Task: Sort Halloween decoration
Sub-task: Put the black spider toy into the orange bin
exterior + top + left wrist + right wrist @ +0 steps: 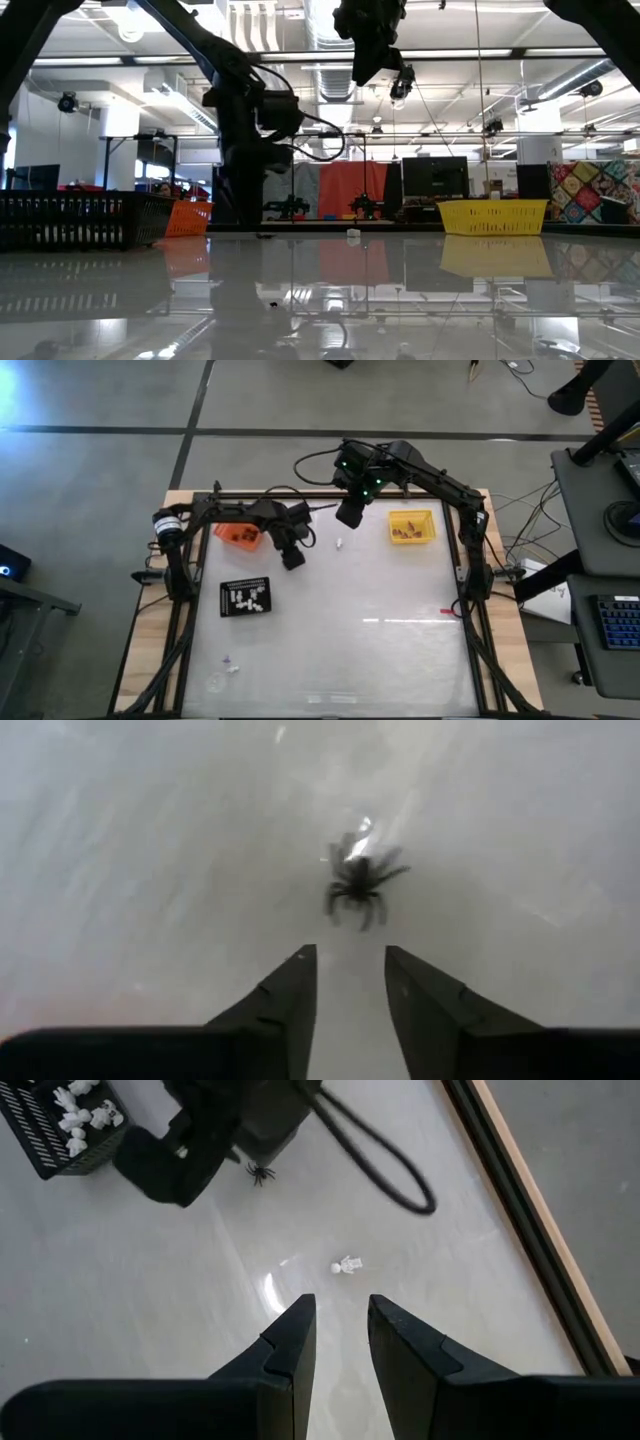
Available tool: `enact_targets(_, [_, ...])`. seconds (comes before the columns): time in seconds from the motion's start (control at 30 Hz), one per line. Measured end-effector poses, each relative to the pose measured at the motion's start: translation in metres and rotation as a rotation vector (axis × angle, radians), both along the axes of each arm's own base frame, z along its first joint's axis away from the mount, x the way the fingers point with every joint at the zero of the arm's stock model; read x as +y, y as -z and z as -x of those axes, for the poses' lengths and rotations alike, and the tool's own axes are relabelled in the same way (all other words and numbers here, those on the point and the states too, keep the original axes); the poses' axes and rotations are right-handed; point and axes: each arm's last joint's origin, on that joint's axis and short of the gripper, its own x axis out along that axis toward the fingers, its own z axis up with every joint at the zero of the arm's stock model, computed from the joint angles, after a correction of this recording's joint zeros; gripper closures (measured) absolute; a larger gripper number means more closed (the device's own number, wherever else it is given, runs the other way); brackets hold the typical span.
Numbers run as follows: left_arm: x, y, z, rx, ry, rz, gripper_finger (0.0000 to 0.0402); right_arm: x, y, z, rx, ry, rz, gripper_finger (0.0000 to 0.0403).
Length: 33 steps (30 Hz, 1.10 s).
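The shiny white table [380, 660] holds an orange tray [240, 535], a yellow tray [412, 526], a black tray [245, 597], a black spider [356, 886] and a tiny white figure [347, 1265].

What the four views fail to show clearly

From above, the left gripper [292, 560] covers the black spider [356, 886] entirely, and the contents of the orange tray [238, 535], partly under the arm, are only dark specks. The brown bits in the yellow tray [411, 526] and the pale scraps near the table's [330, 650] front left corner are too small to name. The white figure [347, 1265] is a mere dot there. The black tray [55, 1140] is cut off by the right wrist picture's edge. In the low view both arms are silhouettes, and the speck under the left one is perhaps the spider.
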Motion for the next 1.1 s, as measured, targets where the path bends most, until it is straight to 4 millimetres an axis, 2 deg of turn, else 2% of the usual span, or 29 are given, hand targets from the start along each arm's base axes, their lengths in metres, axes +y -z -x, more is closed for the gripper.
enact_targets(0.2, [-0.002, 0.0, -0.001, 0.002, 0.086, -0.043, 0.0262, 0.0, 0.0, 0.0, 0.0, -0.006, 0.003, 0.0316])
enact_targets(0.37, [-0.001, -0.001, -0.004, -0.024, 0.133, -0.077, 0.0247, 0.0, 0.0, 0.0, 0.0, -0.005, 0.003, 0.0316])
enact_targets(0.7, [0.0, -0.001, -0.008, -0.055, 0.162, -0.097, 0.0243, 0.0, 0.0, 0.0, -0.001, -0.005, 0.003, 0.0316])
enact_targets(0.9, [0.002, 0.013, -0.011, -0.032, 0.161, -0.072, 0.0243, 0.0, 0.0, 0.0, -0.001, -0.005, 0.003, 0.0316])
enact_targets(1.1, [0.002, 0.016, -0.012, -0.03, 0.158, -0.074, 0.0243, 0.0, 0.0, 0.0, -0.002, -0.005, 0.003, 0.0316])
